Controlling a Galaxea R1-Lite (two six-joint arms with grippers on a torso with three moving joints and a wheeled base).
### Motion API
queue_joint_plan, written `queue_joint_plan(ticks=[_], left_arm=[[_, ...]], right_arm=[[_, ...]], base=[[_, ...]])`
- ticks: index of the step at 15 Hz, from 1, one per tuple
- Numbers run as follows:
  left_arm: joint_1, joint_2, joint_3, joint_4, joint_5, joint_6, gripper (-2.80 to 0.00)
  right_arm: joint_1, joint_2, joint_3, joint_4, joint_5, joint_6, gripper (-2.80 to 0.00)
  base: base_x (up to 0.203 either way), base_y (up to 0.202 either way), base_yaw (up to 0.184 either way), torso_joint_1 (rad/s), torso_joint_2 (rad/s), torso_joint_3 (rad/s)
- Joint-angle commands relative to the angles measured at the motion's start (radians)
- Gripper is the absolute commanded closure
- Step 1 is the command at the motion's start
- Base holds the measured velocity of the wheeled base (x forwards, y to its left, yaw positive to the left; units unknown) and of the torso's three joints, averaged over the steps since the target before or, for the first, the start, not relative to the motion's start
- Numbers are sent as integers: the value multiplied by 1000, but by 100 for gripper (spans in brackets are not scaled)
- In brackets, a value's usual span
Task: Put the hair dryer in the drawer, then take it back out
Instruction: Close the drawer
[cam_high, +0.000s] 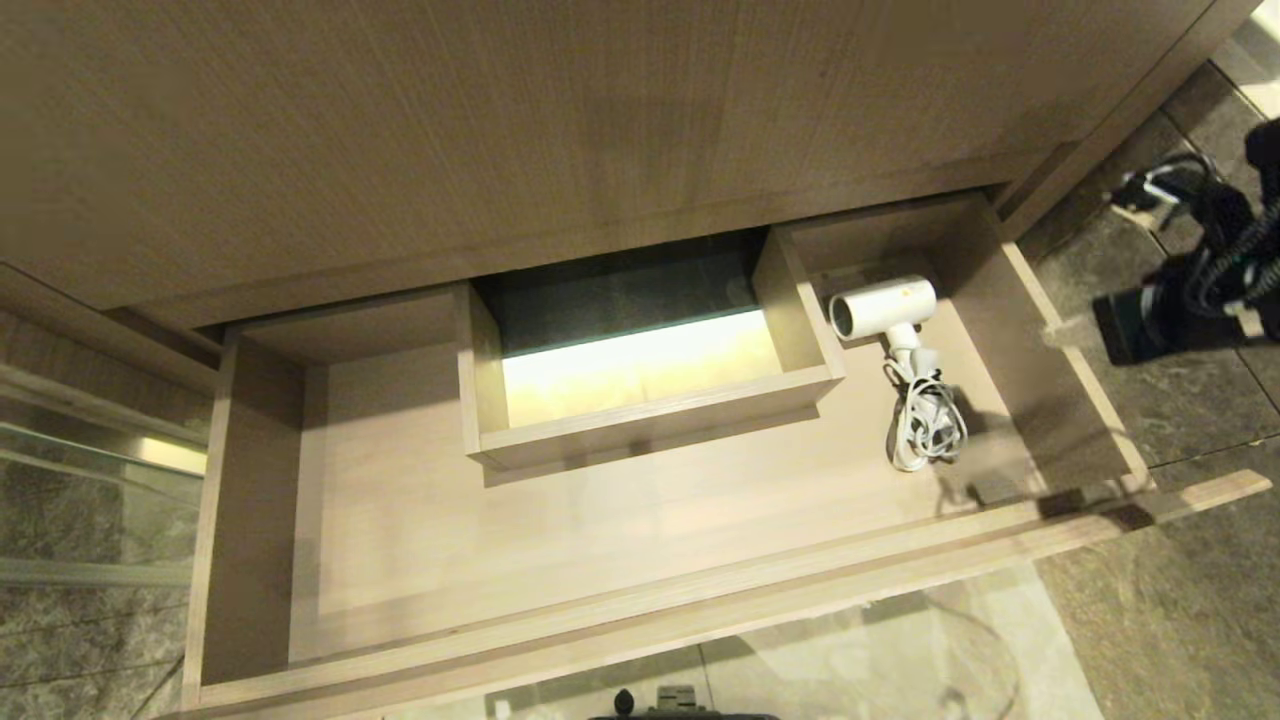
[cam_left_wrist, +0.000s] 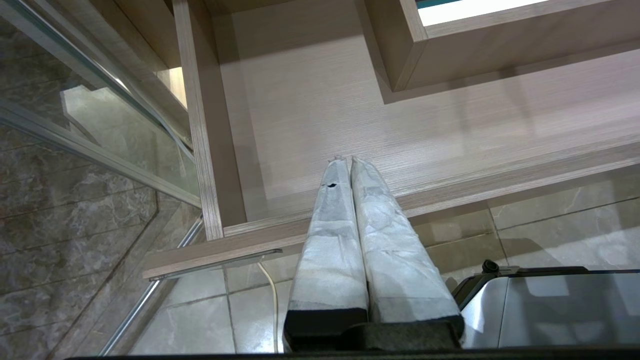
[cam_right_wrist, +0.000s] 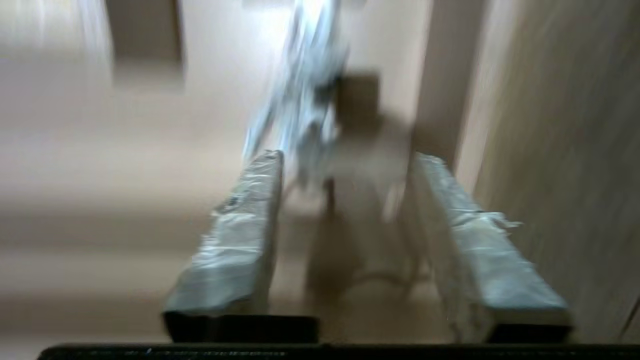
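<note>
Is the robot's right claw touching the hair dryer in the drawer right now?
Apart. In the head view the hair dryer lies alone in the drawer, while the right gripper is off beyond the drawer's side, jaws open with nothing between them.

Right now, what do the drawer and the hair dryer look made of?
Drawer: looks like light-beige wood or wood-look laminate, matte; fine straight grain lines, layered top edge. Hair dryer: probably smooth white plastic with a slight sheen; its cord looks rubbery.

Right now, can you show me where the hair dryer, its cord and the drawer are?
hair dryer (cam_high: 885, 305), head view, on its white barrel.
cord (cam_high: 925, 425), head view, on the bundled coil.
drawer (cam_high: 650, 605), head view, on its front rim.
</note>
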Motion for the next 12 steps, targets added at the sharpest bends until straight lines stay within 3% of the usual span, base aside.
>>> queue_joint_plan(ticks=[1, 4, 6, 9, 12], left_arm=[[0, 0, 1, 0, 0, 0, 0], [0, 0, 1, 0, 0, 0, 0], [0, 0, 0, 0, 0, 0, 0], [0, 0, 0, 0, 0, 0, 0], [0, 0, 2, 0, 0, 0, 0]], right_arm=[[-7, -303, 325, 64, -19, -28, 0], [-11, -445, 638, 137, -48, -59, 0], [-12, -446, 755, 130, -77, -68, 0], [-12, -386, 786, 51, -85, -72, 0], [-11, -275, 794, -200, -86, -73, 0]], base=[[0, 0, 0, 0, 0, 0], [0, 0, 0, 0, 0, 0], [0, 0, 0, 0, 0, 0], [0, 0, 0, 0, 0, 0], [0, 0, 0, 0, 0, 0]])
